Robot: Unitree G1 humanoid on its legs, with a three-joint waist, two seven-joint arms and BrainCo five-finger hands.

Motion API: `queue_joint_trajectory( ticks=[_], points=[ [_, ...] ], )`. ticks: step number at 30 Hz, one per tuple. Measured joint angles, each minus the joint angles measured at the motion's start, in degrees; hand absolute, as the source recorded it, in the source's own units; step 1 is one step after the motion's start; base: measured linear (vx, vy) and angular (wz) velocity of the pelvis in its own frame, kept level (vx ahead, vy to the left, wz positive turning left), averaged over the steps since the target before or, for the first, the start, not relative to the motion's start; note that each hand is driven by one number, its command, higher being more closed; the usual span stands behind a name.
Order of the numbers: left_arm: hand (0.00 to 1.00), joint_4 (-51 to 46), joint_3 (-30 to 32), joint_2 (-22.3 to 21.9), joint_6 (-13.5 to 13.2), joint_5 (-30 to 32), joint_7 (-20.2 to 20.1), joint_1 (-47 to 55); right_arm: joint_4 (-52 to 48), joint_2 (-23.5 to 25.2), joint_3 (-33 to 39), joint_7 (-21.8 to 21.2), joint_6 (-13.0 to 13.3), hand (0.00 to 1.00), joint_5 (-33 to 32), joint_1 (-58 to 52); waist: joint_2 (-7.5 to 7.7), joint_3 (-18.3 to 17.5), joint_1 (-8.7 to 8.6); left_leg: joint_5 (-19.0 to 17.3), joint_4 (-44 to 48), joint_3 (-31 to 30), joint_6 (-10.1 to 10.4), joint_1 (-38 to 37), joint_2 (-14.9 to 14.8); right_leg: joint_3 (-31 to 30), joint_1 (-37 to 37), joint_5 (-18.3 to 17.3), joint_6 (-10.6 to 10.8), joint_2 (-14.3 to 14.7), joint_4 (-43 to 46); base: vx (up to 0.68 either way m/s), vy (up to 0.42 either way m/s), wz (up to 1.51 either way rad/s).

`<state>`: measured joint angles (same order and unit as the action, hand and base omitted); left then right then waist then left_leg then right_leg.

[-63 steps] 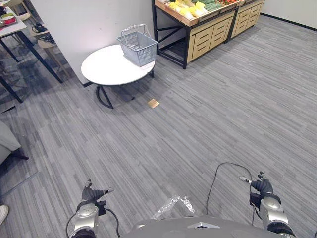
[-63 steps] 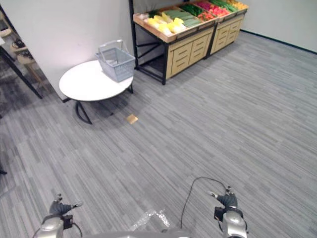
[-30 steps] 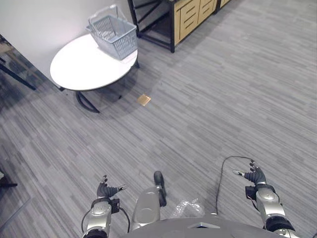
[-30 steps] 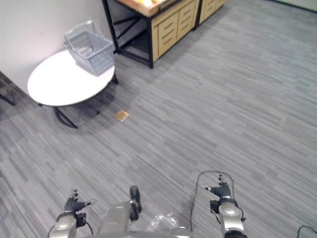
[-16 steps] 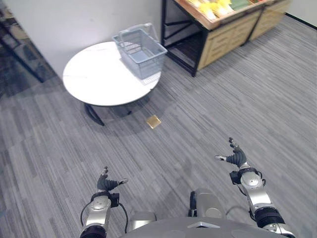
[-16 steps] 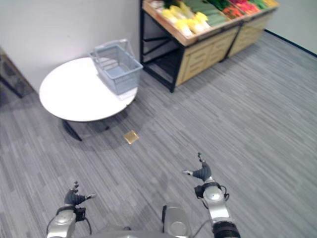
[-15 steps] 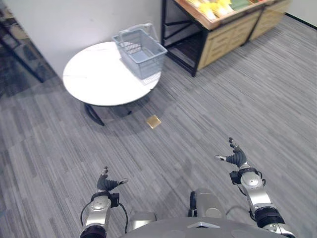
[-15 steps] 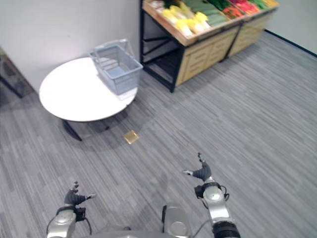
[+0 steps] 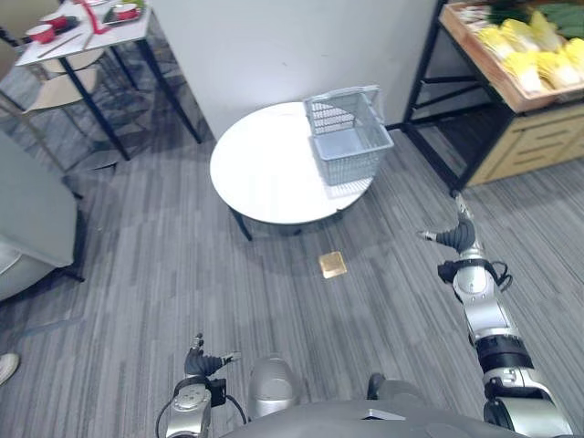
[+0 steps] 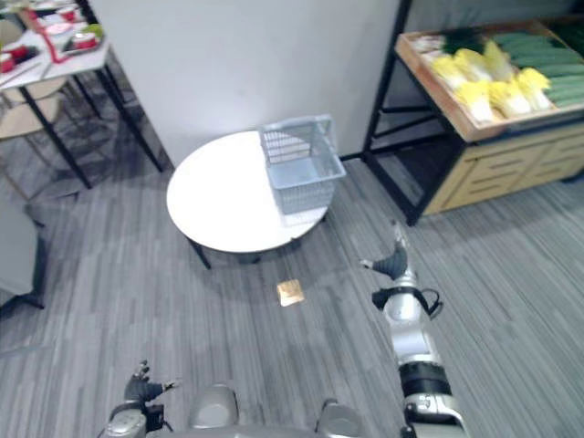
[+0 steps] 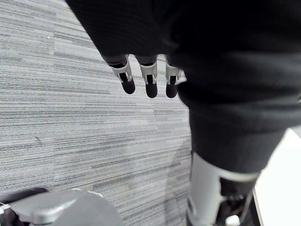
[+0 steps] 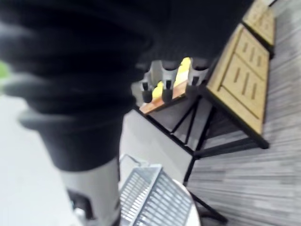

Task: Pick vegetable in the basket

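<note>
Grey basket (image 9: 354,157), seemingly empty, upright on table (image 9: 265,169); yellow vegetables (image 9: 529,64) on shelf (image 9: 538,146).

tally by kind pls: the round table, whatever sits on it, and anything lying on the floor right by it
round white table: 1
grey basket, on the table: 1
tan square piece, on the floor: 1
total: 3

I have the right hand (image 9: 458,239) reached out toward 2 o'clock, its fingers (image 12: 163,77) straight. My left hand (image 9: 196,366) hangs low at 7 o'clock, fingers (image 11: 151,86) relaxed.
</note>
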<state>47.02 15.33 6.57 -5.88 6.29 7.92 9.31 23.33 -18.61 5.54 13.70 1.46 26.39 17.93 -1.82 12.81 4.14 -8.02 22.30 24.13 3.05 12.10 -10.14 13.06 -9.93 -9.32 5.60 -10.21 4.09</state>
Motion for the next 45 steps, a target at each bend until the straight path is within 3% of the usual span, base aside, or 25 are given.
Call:
queue_joint_trajectory(
  ticks=[1,2,3,6,9,11,12,13,14,16,17,19,20,22,23,24,27,33,37,42,43,45],
  points=[
    [0.00,-0.02,0.01,-0.42,-0.01,0.00,0.00,0.39,0.01,-1.03,-0.04,0.03,0.00,0.00,0.23,0.57,-0.19,-0.11,0.02,3.08,-5.86,0.27,-0.18,-0.23,1.41,0.52,-0.71,-0.36,0.60,-0.29,-0.27,0.40,0.188,0.43],
    [0.00,-0.09,0.19,-0.89,-0.04,0.01,0.11,0.58,0.77,-2.10,0.16,0.51,0.00,0.00,1.09,1.63,0.35,-0.20,0.90,11.09,-13.23,0.65,-5.74,-3.05,4.52,0.24,-2.45,-1.45,2.43,-1.50,-0.35,0.33,0.145,0.32],
    [0.00,-0.15,0.31,-1.01,-0.08,0.01,0.21,0.63,1.21,-2.21,0.00,0.57,-0.05,0.00,1.20,2.05,1.41,-0.32,1.06,12.09,-15.42,0.66,-6.16,-4.34,6.26,0.51,-2.81,-1.34,2.36,-2.55,-0.33,0.46,0.219,0.52],
    [0.00,0.06,-0.09,-1.72,-0.55,0.01,1.02,0.89,4.00,-2.54,-0.58,1.10,0.04,0.00,1.91,7.17,3.18,-0.52,2.15,10.09,-13.48,-1.03,-7.64,-3.99,6.80,-1.27,-3.93,3.33,2.42,-2.43,-1.42,0.32,0.122,0.36],
    [0.00,0.03,-0.07,-1.98,-0.56,0.05,1.28,2.91,5.21,-2.54,-3.44,1.44,0.21,0.00,2.64,12.11,3.26,-0.61,3.40,7.39,-13.28,-1.33,-6.60,-7.46,6.71,-3.15,-4.72,5.04,2.82,-2.41,3.48,0.21,0.011,0.00],
    [0.00,1.30,-0.93,-1.68,-0.48,0.16,1.23,4.33,5.32,-2.25,-5.05,2.04,0.17,0.00,4.34,12.31,3.42,-0.60,3.43,5.30,-17.22,-2.56,-5.00,-12.17,7.18,-5.37,-0.17,5.20,3.34,-2.37,17.84,0.17,0.031,0.03],
    [0.00,1.65,-1.58,-1.40,-0.36,0.31,1.20,4.53,5.32,-2.24,-5.53,2.09,0.17,0.00,4.35,12.29,3.83,-0.53,3.31,4.93,-18.35,-2.71,-4.88,-13.33,7.32,-6.39,2.48,6.03,4.69,-2.87,23.92,0.20,0.020,0.20],
    [0.00,1.63,-2.92,-0.61,0.17,1.49,1.18,4.52,5.33,-2.15,-6.48,2.11,0.12,0.00,4.39,12.25,5.02,-0.08,2.97,4.79,-20.16,-3.39,-5.05,-15.47,8.25,-9.44,7.91,9.82,8.27,-3.94,35.49,0.22,-0.001,0.38],
    [0.00,1.84,-4.21,0.38,0.54,2.28,1.17,4.36,5.48,-2.03,-6.80,2.10,0.07,0.00,5.00,11.97,5.49,0.43,2.67,4.33,-20.36,-4.42,-5.62,-16.56,8.55,-12.47,12.04,7.10,7.96,-3.82,44.25,0.19,-0.009,0.42],
    [0.00,1.80,-5.18,0.90,0.56,2.31,1.16,3.62,6.15,-2.05,-7.27,2.10,0.05,0.00,6.06,12.03,5.89,0.59,2.77,4.35,-19.99,-4.92,-5.38,-17.81,8.15,-12.08,15.74,1.98,5.33,-3.73,47.78,0.20,-0.033,0.45],
    [0.00,1.46,-5.25,1.02,0.26,2.32,1.10,2.17,6.32,-2.25,-8.23,2.13,0.17,0.00,6.46,12.29,5.72,0.60,2.27,4.34,-20.16,-6.60,-5.14,-18.13,7.52,-10.52,18.20,-1.24,1.71,-3.60,43.70,0.27,-0.074,0.61],
    [0.00,1.43,-5.52,1.24,0.15,2.33,0.89,0.37,7.02,-2.27,-8.66,1.98,0.17,0.00,6.46,13.49,5.32,0.84,1.77,4.19,-20.21,-8.13,-4.33,-17.80,6.42,-9.88,20.38,-2.06,0.23,-2.65,35.13,0.18,-0.146,0.55],
    [0.00,1.24,-7.00,1.33,-0.02,2.35,0.65,-1.01,7.50,-2.87,-8.60,1.89,0.20,0.00,6.47,14.41,4.70,1.11,1.49,4.20,-20.16,-9.63,-3.31,-17.17,5.24,-9.93,20.92,-1.42,0.07,-1.37,23.03,0.16,-0.219,0.50],
    [0.00,0.42,-7.66,2.63,-0.40,2.45,0.53,-1.32,8.61,-3.00,-8.49,1.76,0.02,0.00,6.56,15.69,5.55,0.87,1.53,4.24,-20.17,-10.55,-1.41,-16.34,5.19,-10.31,20.35,5.59,-0.14,-0.53,9.54,0.18,-0.263,0.46],
    [0.00,-0.18,-8.45,3.94,-0.76,3.57,0.52,-1.38,9.42,-3.02,-8.50,1.82,-0.15,0.00,6.95,16.90,7.55,1.13,1.56,3.73,-20.21,-11.50,0.07,-16.10,6.53,-11.24,20.66,15.22,0.42,-1.52,4.24,0.22,-0.374,0.25],
    [0.00,-0.02,-8.91,2.93,-0.99,3.96,0.38,-1.76,11.23,-4.22,-9.25,1.74,-0.20,0.00,7.75,18.99,5.72,1.59,1.96,3.50,-20.15,-11.76,1.43,-15.40,5.44,-10.63,20.36,13.43,0.29,-0.40,3.04,0.21,-0.364,0.18],
    [0.00,-0.76,-9.93,1.81,-2.07,3.98,-0.45,-1.76,15.15,-9.08,-11.79,1.54,-0.48,0.00,8.74,26.50,1.61,2.99,1.86,4.24,-21.16,-12.04,3.75,-12.25,1.54,-8.75,20.26,16.84,-1.54,3.66,-4.60,0.11,-0.203,-0.06],
    [0.00,-0.78,-12.29,1.79,-2.49,3.82,-0.41,-3.51,21.44,-17.00,-13.05,1.55,-0.77,0.00,8.77,35.29,0.66,6.88,1.71,5.25,-22.17,-12.40,4.97,-9.19,-0.87,-7.56,21.54,19.03,-2.59,6.18,-8.83,0.04,-0.116,0.04],
    [0.00,-0.80,-13.03,1.88,-3.77,3.61,-0.04,-4.31,21.74,-18.19,-15.56,1.51,-0.69,0.00,10.08,36.45,-0.34,9.19,1.60,5.19,-22.14,-12.35,4.88,-7.54,-0.04,-7.77,23.01,19.82,-1.85,5.83,-9.52,0.00,0.000,0.00],
    [0.00,-1.02,-13.24,2.20,-4.55,3.29,0.08,-6.07,26.21,-19.99,-18.44,2.53,-0.43,0.00,11.04,43.47,-1.81,13.00,1.37,5.17,-21.07,-12.53,4.52,-4.29,0.90,-9.14,25.96,21.84,0.70,4.84,-9.52,-0.05,0.025,0.02],
    [0.00,-1.14,-13.82,2.62,-4.58,3.20,0.12,-6.64,27.78,-21.78,-20.14,2.54,-0.37,1.00,11.04,47.00,-2.07,13.49,1.30,5.34,-20.65,-12.55,4.25,-2.54,1.41,-9.27,27.56,22.43,0.92,4.27,-9.52,-0.07,0.041,0.05],
    [0.00,-1.43,-14.42,2.83,-4.74,2.98,0.20,-8.02,30.11,-24.27,-21.44,2.73,-0.44,1.00,11.03,51.30,-2.95,15.12,1.41,5.32,-19.69,-12.98,4.05,-0.85,1.73,-9.57,28.77,23.49,1.45,3.90,-9.53,-0.07,0.042,0.06]
  ],
)
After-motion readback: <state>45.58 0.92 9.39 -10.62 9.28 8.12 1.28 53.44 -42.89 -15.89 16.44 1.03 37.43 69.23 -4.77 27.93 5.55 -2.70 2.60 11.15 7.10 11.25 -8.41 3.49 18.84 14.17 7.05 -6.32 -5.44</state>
